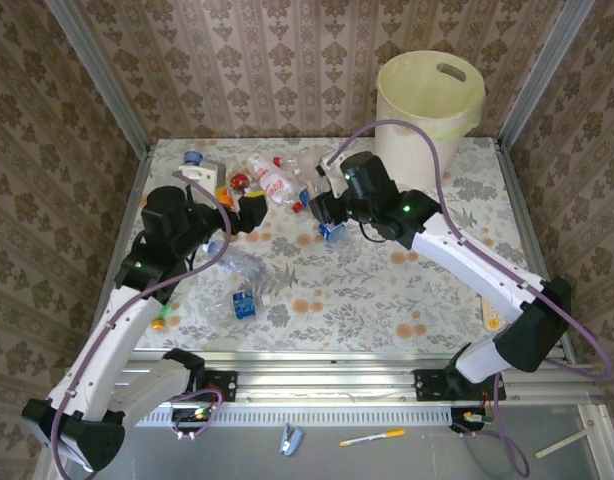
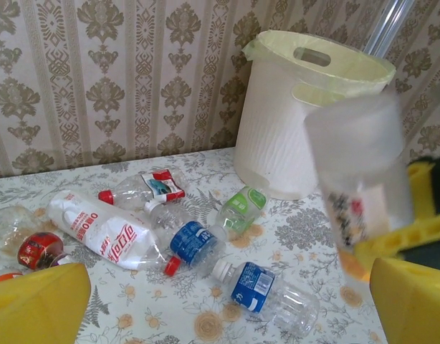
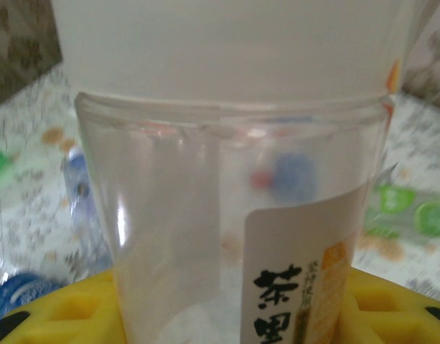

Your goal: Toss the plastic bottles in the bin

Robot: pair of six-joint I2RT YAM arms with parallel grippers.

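Right claw (image 3: pixel 227 319) about half closed, yellow pads (image 3: pixel 55 312) clamped on either side of a clear bottle (image 3: pixel 206 215) with a white cap and a label in black characters. Bottle is cap up and looks clear of the table (image 1: pixel 437 290), in front of the bin (image 1: pixel 427 100) as my left wrist camera sees it. Left claw (image 1: pixel 242 210) is wide open, nothing between its pads, hanging over the left middle of the table. Bin stands at the far right corner, well apart from both claws. Loose bottles lie scattered ahead of the left claw: white-label one with red cap (image 2: pixel 105 233), blue-label one (image 2: pixel 195 244) touching it, second blue-label one (image 2: pixel 259 287), green-label one (image 2: pixel 238 208). Crushed clear bottle (image 1: pixel 237 265) lies by my left arm.
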